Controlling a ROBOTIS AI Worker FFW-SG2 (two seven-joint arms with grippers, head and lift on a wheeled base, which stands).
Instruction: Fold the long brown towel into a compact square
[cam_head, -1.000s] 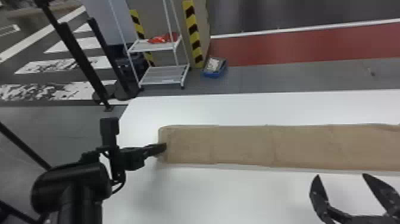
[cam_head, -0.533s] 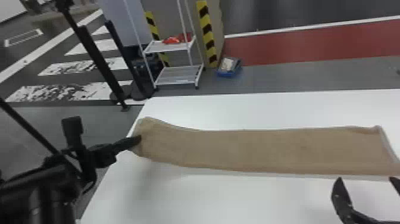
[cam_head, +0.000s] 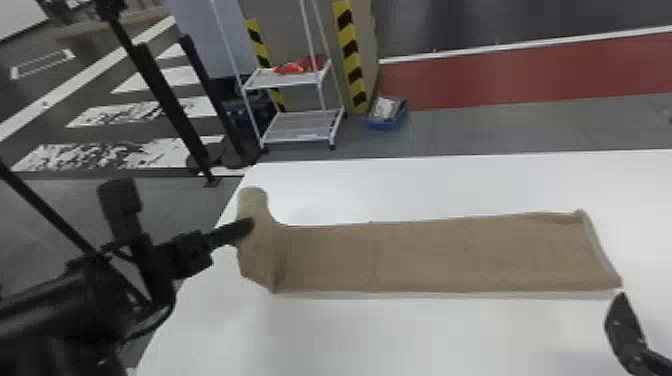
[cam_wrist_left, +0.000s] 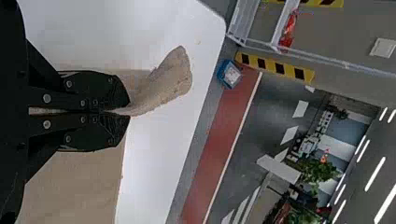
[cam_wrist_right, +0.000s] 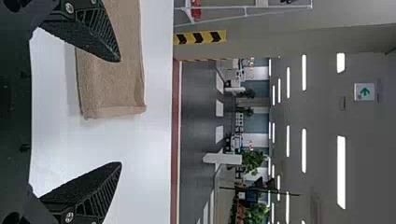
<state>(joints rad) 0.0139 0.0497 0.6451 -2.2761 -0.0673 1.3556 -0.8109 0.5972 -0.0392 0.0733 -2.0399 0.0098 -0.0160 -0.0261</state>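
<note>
In the head view my left gripper (cam_head: 246, 228) is shut on the left end of the brown towel (cam_head: 440, 255), which is lifted and bent up off the table. The rest of the towel lies as a long flat strip reaching right. The left wrist view has the left gripper (cam_wrist_left: 128, 112) closed with towel cloth (cam_wrist_left: 170, 81) sticking out past its tips. My right gripper (cam_head: 622, 315) is just in front of the towel's right end. In the right wrist view that gripper (cam_wrist_right: 120, 112) stands wide open, the towel's end (cam_wrist_right: 112, 93) beyond its fingers, untouched.
The white table (cam_head: 400, 335) carries the towel, with bare surface in front of and behind it. Past its far edge stand a white wire shelf (cam_head: 300, 127) and a blue bin (cam_head: 387, 115) on the floor.
The left gripper has raised the towel's left end and moved right with it, after first shifting left. The towel's right end now shows fully in the head view, which has swung somewhat left.
</note>
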